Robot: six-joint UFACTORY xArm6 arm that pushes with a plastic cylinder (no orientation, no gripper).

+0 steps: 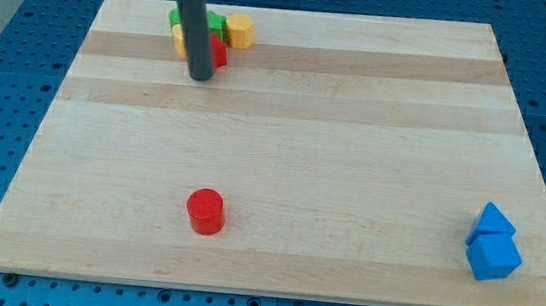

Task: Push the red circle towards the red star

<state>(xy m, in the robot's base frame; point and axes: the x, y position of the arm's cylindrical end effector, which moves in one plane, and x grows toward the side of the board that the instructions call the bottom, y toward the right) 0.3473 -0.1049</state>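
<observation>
Red circle (pixel 205 211): a short red cylinder standing upright on the board (pixel 353 161), its round flat face up.
Axis: vertical, short; being round, it shows no heading and no long side across the board.
Place: toward the view's bottom, a little to the view's left of the board's middle, well apart from every other block.
Look: plain bright red, top face lighter than the side wall, a small shadow at its base.
My tip (pixel 200 77): the lower end of a straight dark rod coming down from the view's top; it has no jaws to open or close and holds nothing.
Tip contact: it stands just at the view's bottom-left edge of the cluster, beside the red star (pixel 218 54); whether it touches the star cannot be told, since the rod covers that edge.
Tip to red circle: well apart, the circle lying far toward the view's bottom from the tip, nearly straight below it.
Cluster: near the board's top edge, left of centre; red star partly hidden by the rod, a green block (pixel 211 22) behind it, a yellow block (pixel 239 31) on its right, another yellow block (pixel 178 36) peeping out on the rod's left.
Blue blocks: two at the board's bottom-right corner, touching; a triangle (pixel 492 221) above a cube (pixel 493 257).
</observation>
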